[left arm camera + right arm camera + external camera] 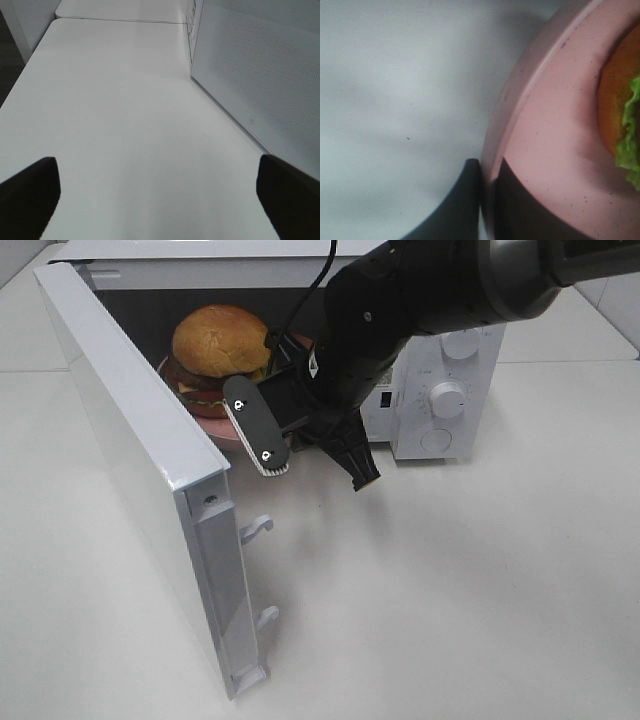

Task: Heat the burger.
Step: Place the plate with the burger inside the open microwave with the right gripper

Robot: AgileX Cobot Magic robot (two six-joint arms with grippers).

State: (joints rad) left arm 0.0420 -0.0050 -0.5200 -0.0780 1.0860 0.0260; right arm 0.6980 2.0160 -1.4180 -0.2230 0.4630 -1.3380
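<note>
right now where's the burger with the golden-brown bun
Exterior high view, upper left: burger on the pink round plate inside the open white microwave.

A white microwave [440,390] fills the top of the frame; its door [140,460] stands wide open, running from upper left to lower centre; 2 white latch hooks [256,530] jut from the door's inner edge; 2 round knobs [447,400] sit stacked on the panel at upper right; a pink plate [222,432] lies at the dark cavity's mouth; a white table [480,580] spreads across the lower right.
</note>
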